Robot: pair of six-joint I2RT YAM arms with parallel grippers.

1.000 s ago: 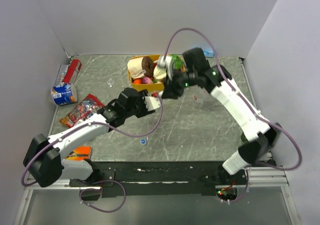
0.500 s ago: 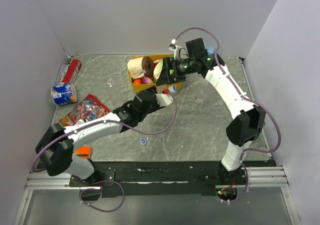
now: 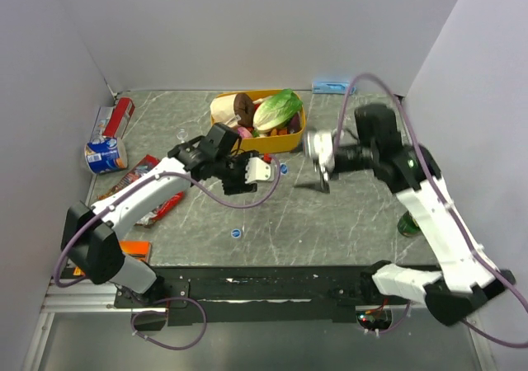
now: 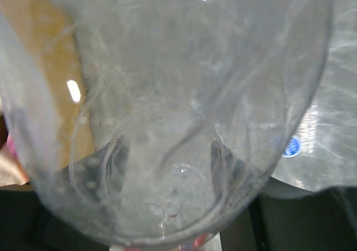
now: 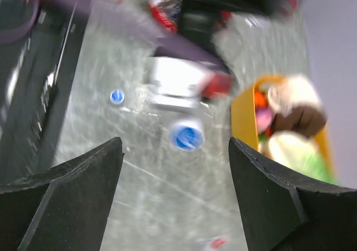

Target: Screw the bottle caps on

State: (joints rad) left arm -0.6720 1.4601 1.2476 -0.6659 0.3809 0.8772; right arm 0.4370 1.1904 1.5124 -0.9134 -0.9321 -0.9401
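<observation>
My left gripper [image 3: 257, 171] is shut on a clear bottle [image 4: 178, 122] that lies sideways and fills the left wrist view. A blue cap [image 3: 283, 169] sits on the bottle's neck, pointing right. In the right wrist view the same cap [image 5: 186, 136] shows end-on, in front of the fingers and apart from them. My right gripper [image 3: 322, 176] hangs open to the right of the cap with nothing between its fingers; it appears again as my right gripper [image 5: 175, 144] in its own view. A loose blue cap [image 3: 237, 232] lies on the table toward the front.
A yellow tub [image 3: 290, 143] of toy food stands behind the grippers. Cans [image 3: 105, 152] and a snack packet [image 3: 142, 181] lie at the left. A small clear object [image 3: 181, 133] stands left of the tub. A dark green bottle [image 3: 406, 224] stands at the right.
My right gripper has opened, let go of the cap and swung away to the right from over the tub. The left arm has drawn the capped bottle back a little toward the front.
</observation>
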